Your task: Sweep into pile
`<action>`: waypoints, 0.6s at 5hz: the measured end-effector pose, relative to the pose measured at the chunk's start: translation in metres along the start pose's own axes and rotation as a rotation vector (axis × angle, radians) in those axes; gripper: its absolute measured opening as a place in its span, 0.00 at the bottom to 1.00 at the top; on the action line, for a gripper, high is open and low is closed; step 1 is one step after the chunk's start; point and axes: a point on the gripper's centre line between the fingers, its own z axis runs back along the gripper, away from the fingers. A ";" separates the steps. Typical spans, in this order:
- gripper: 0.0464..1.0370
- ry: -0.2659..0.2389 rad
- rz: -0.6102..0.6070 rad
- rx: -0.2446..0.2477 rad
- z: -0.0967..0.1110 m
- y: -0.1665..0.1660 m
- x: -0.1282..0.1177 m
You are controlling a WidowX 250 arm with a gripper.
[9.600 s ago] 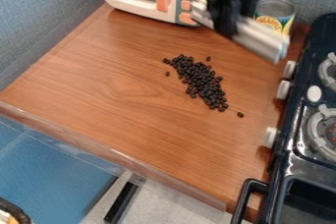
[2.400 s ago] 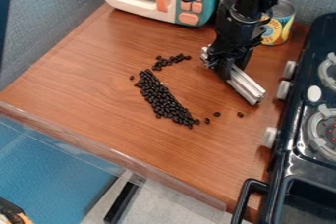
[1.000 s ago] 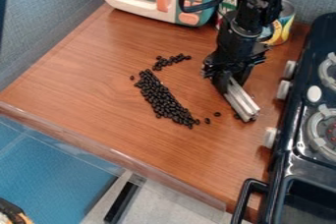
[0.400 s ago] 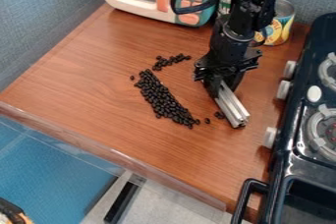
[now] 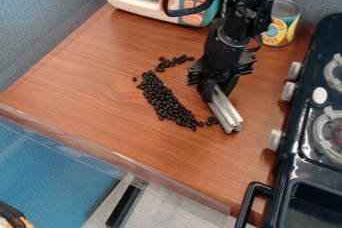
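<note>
Camera view: my gripper (image 5: 212,85) is clamping the metal bar (image 5: 226,110) (fingers closed); sweeping beans (image 5: 163,99) inward is requiring low, slow strokes

One end effector (image 5: 215,88), one metal bar (image 5: 226,109), one toy microwave (image 5: 143,14), one yellow-labelled can (image 5: 283,28), one stove (image 5: 302,172) and one worktop (image 5: 93,77). Three white knobs (image 5: 288,91) line the stove's edge, beside two partly visible burners (image 5: 319,131). The black beans (image 5: 163,100) lie too closely packed to number exactly.
</note>
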 end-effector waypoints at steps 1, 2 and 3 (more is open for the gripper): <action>0.33 -0.006 -0.002 0.011 -0.002 0.009 0.001; 0.33 -0.014 -0.003 0.012 -0.003 0.013 0.000; 0.33 -0.021 -0.004 0.027 -0.004 0.022 0.002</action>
